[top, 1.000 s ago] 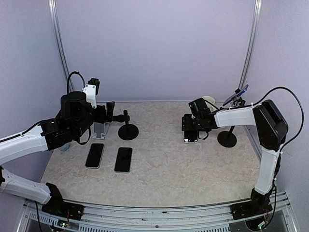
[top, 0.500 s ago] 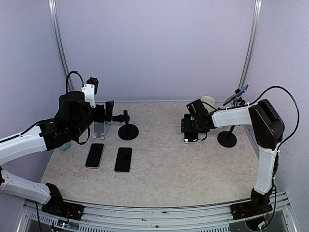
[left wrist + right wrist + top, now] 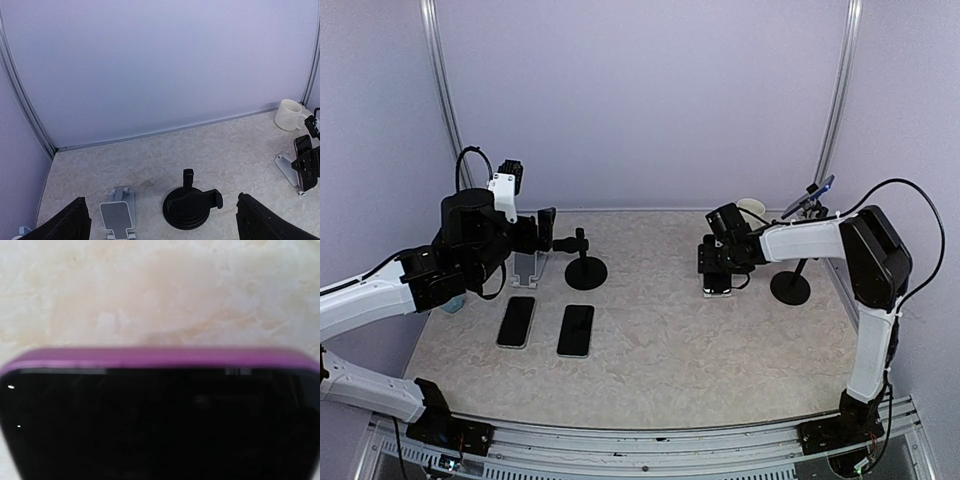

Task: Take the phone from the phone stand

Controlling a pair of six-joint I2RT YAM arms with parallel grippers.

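A phone [image 3: 717,281] in a purple case leans on a small white phone stand [image 3: 718,292] right of the table's middle. In the right wrist view the phone [image 3: 160,425] fills the lower half, very close, and hides my fingers. My right gripper [image 3: 720,262] sits right at the phone's top. The left wrist view shows the phone [image 3: 302,145] on its stand [image 3: 285,166] at the right edge. My left gripper [image 3: 548,232] hovers open and empty at the far left, its fingers [image 3: 70,225] wide apart.
A black clamp stand [image 3: 585,266] and an empty white folding stand [image 3: 527,268] stand near my left gripper. Two phones [image 3: 517,321] [image 3: 576,330] lie flat in front. A tall black stand [image 3: 790,286] holds another phone [image 3: 809,198] at the right. A white mug [image 3: 752,207] is behind.
My right gripper has sunk slightly at the phone. The left arm has barely moved.
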